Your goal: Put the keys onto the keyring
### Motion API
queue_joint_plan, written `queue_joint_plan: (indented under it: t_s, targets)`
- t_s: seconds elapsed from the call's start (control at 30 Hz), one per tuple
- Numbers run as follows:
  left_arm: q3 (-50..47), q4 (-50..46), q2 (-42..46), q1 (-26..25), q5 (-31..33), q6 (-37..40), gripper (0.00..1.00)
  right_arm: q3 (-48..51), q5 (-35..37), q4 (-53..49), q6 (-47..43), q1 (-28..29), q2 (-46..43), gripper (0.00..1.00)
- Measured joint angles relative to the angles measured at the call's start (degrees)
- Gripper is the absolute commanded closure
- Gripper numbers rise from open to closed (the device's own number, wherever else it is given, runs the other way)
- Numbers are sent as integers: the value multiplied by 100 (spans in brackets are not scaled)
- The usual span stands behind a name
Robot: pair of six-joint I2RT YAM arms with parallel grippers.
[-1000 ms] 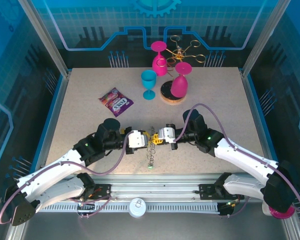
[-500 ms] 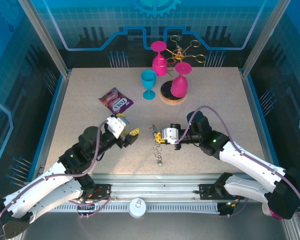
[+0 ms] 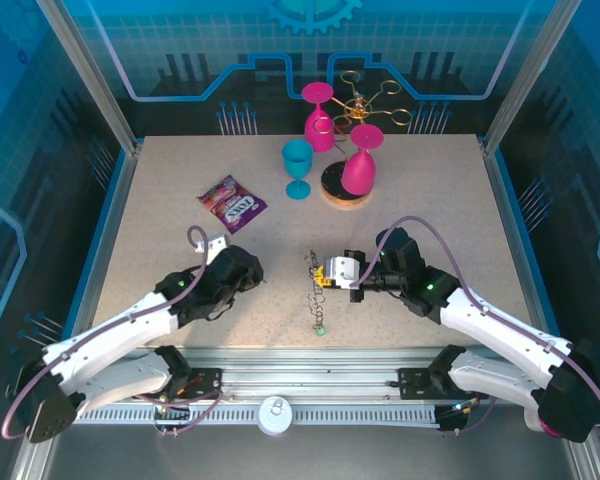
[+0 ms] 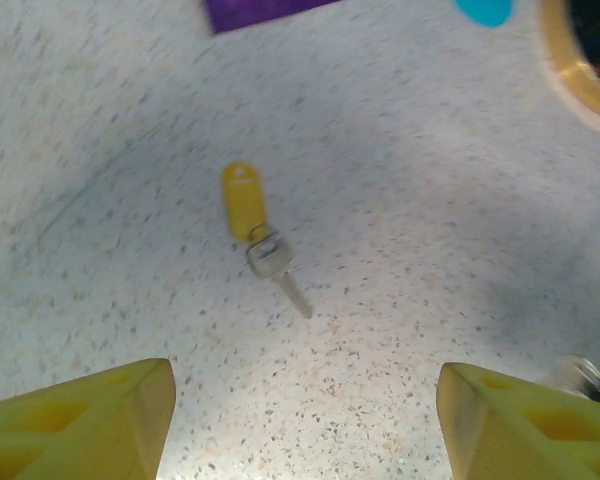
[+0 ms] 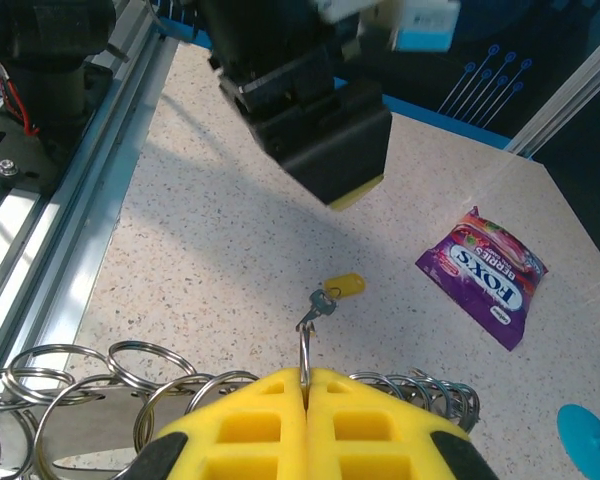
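A key with a metal head [image 4: 244,199] and a yellow tag lies flat on the speckled table, apart from everything. My left gripper [image 4: 305,400] hangs open above it, its yellow fingers [image 4: 90,420] wide on either side and nearer the camera than the key. The same key [image 5: 338,287] shows in the right wrist view, beyond the right gripper's tips. The keyring [image 3: 314,292] is a chain of linked metal rings held up in the air. My right gripper [image 5: 305,385] is shut on one upright ring of it [image 5: 305,350], at the chain's upper part [image 3: 332,274].
A purple candy packet [image 3: 232,203] lies at the back left. A teal goblet [image 3: 298,168], two pink goblets [image 3: 318,115] [image 3: 360,165], a wooden coaster [image 3: 345,192] and a gold wire stand [image 3: 368,98] stand at the back centre. The left gripper's black body [image 5: 310,110] hangs above the key.
The left gripper left the chain, swung left and now points down at the table, open. The key lies loose. The right gripper keeps its hold on the ring.
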State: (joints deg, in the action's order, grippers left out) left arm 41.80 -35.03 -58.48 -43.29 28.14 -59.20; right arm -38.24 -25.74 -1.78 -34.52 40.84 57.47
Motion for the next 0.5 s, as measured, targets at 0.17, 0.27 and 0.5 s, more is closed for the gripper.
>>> queue_joint_plan:
  t_s: [0.17,0.27,0.5]
  targets:
    - [555,-420,-960,203,7,-673,46,0,9,7,4,4,-79,100]
    - [745,-321,-1394,507,-188,-520,50,2,26,7,4,11,-166,100]
    - [1453,-549,-2474,944,-616,-540,49,4,28,7,4,15,-225,100]
